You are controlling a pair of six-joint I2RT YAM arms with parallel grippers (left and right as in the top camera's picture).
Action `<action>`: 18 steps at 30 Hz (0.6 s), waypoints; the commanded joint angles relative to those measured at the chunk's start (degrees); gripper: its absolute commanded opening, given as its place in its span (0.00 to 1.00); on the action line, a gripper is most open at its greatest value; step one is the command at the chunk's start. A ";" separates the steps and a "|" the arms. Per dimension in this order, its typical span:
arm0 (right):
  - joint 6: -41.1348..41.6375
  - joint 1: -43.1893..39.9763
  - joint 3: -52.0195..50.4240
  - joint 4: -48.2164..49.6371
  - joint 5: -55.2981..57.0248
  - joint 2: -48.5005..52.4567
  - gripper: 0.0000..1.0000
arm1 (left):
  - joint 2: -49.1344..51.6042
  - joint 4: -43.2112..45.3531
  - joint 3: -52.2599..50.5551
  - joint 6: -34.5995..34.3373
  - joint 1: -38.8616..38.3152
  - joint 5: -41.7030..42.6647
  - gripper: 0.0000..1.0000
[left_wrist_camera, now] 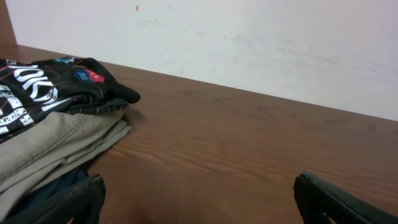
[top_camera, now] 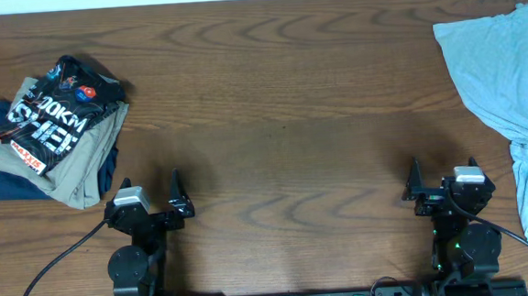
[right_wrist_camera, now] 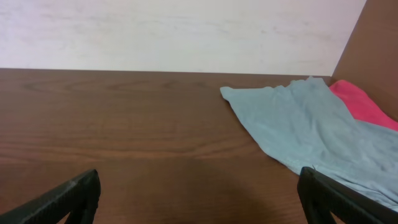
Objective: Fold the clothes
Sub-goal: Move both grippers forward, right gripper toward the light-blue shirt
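A pale blue-grey T-shirt [top_camera: 508,78] lies crumpled at the table's far right and runs off the right edge; the right wrist view has it [right_wrist_camera: 305,118] ahead and to the right. A coral-red garment [right_wrist_camera: 362,102] peeks out behind it by the side wall. My right gripper [top_camera: 443,172] rests near the front edge, left of the shirt, open and empty [right_wrist_camera: 199,186]. Over at the front left, my left gripper [top_camera: 149,187] is also open with only bare wood between its fingers [left_wrist_camera: 199,190].
A folded stack [top_camera: 52,133] sits at the far left: a black printed shirt [left_wrist_camera: 56,87] on top, a khaki garment [left_wrist_camera: 62,143] under it, dark navy fabric at the bottom. The wooden table [top_camera: 279,101] stretches between both piles. A pale wall [left_wrist_camera: 249,37] stands behind.
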 commanded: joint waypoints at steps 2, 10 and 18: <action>-0.68 -0.59 -0.35 -0.02 -0.42 -0.26 0.99 | -0.37 -2.36 -0.94 0.57 0.39 -0.70 0.98; -0.63 -0.59 -0.35 1.09 -0.72 -0.26 0.99 | -0.37 -2.36 -0.94 0.55 0.39 -0.70 0.98; -0.63 -0.59 0.96 1.20 -0.85 -0.20 0.99 | 1.07 -4.35 1.22 0.48 0.39 0.00 0.98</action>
